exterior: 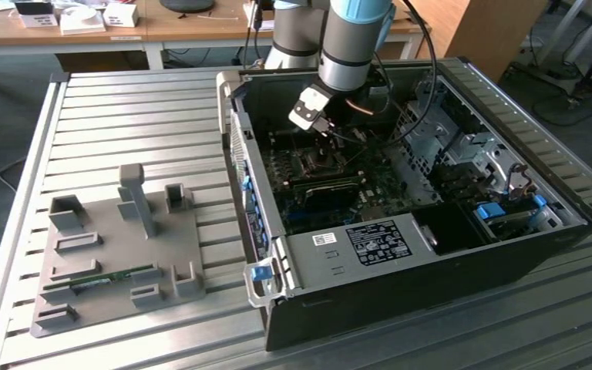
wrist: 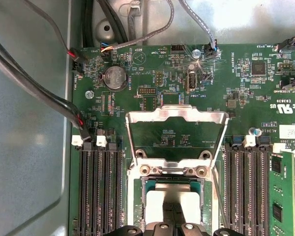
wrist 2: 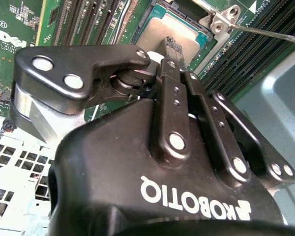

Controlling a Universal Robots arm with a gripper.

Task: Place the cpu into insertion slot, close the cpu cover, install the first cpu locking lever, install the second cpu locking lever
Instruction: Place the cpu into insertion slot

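Robotics laboratory, slatted aluminium bench (exterior: 132, 116) carrying an opened computer tower (exterior: 399, 301) and a grey parts fixture (exterior: 111, 270), robot arm (exterior: 350, 46) reaching in, wooden desks (exterior: 173, 31) with small boxes (exterior: 80, 19) behind, floor cables (exterior: 572, 99)

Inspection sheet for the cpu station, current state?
Surface: slatted metal table; open PC case lies on it.
Job's things: cpu lies in the insertion slot; cpu cover is open, swung back.
Clutter: grey fixture tray holding a memory stick.
Grippers: gripper is over the cpu with fingers together; contact unclear.
Cables: grey cables run beside the motherboard.
Surroundings: wooden desks behind the table.
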